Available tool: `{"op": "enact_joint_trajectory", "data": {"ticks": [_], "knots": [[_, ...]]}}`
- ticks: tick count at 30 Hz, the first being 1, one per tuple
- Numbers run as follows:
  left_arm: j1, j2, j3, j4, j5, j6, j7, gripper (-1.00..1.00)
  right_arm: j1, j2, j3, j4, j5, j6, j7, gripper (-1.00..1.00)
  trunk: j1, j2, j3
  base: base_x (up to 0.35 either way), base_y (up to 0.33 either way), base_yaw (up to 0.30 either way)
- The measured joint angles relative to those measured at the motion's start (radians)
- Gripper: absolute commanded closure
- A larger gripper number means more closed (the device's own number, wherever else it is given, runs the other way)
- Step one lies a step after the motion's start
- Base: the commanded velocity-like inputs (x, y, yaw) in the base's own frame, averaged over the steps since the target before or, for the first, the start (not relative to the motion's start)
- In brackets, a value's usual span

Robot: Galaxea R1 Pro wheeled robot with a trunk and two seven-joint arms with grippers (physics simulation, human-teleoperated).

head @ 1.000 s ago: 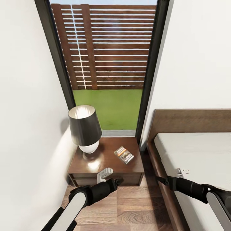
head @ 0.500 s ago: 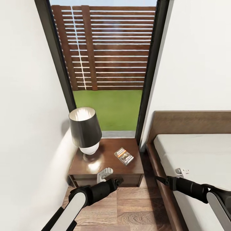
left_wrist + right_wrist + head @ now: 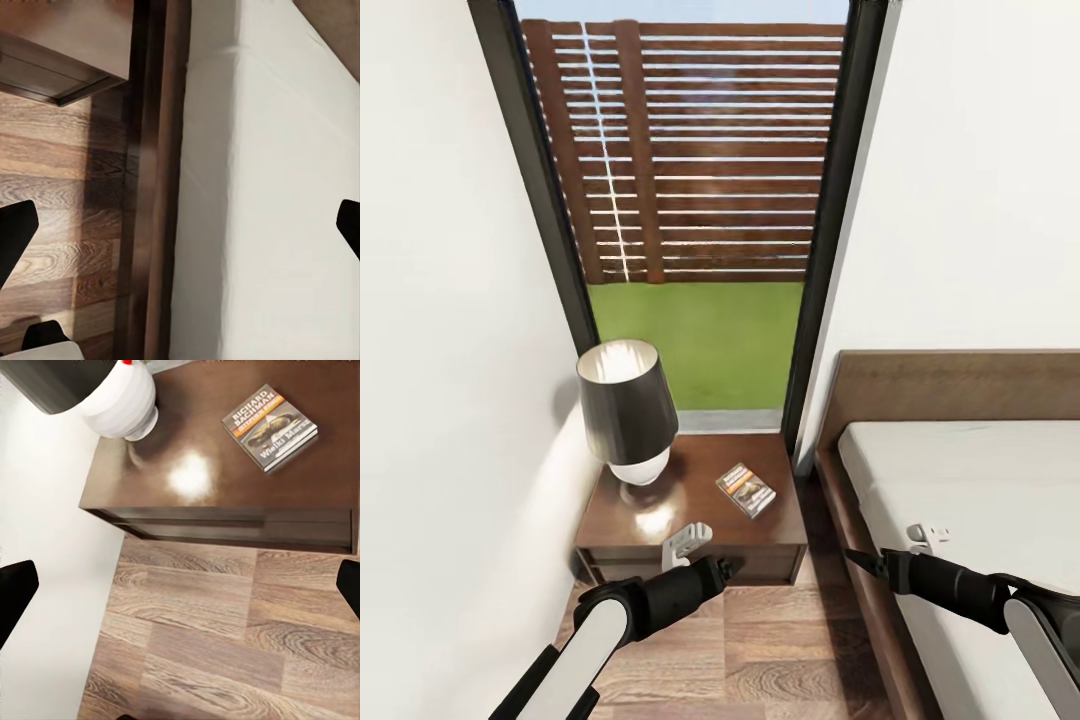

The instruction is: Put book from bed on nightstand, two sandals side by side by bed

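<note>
The book lies flat on the nightstand toward its bed-side edge, beside the lamp, while left gripper and right gripper hang released, grasping nothing.

the book lies flat on top of the nightstand, near its right edge and turned a bit crooked. its cover is dark with an orange-brown picture and white words that say "richard bachman". the nightstand is low, dark brown and shiny, with one wide drawer in front. the bed stands just beside it, with a pale mattress, a dark wood frame and a flat headboard.
</note>
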Motion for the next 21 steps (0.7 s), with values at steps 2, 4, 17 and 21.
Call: {"op": "enact_joint_trajectory", "data": {"ticks": [2, 4, 17, 21], "knots": [[0.0, 0.0, 0.0, 0.0, 0.0, 0.0, 0.0, -1.0, 0.0, 0.0, 0.0, 0.0, 0.0, 0.0, 0.0, -1.0, -0.008, 0.014, 0.006, 0.0, 0.0, 0.0], [0.0, 0.0, 0.0, 0.0, 0.0, 0.0, 0.0, -1.0, 0.0, 0.0, -0.001, 0.0, 0.0, 0.0, 0.0, -1.0, -0.015, 0.028, 0.013, 0.0, 0.0, 0.0], [0.0, 0.0, 0.0, 0.0, 0.0, 0.0, 0.0, -1.0, 0.008, 0.001, -0.015, 0.001, -0.001, -0.002, 0.0, -1.0, -0.065, 0.119, 0.053, 0.0, 0.0, 0.0], [0.0, 0.001, 0.0, 0.0, 0.0, 0.0, 0.001, -1.0, 0.009, 0.001, -0.026, 0.001, -0.002, -0.002, 0.001, -1.0, -0.081, 0.147, 0.066, 0.0, 0.0, 0.0]]}}
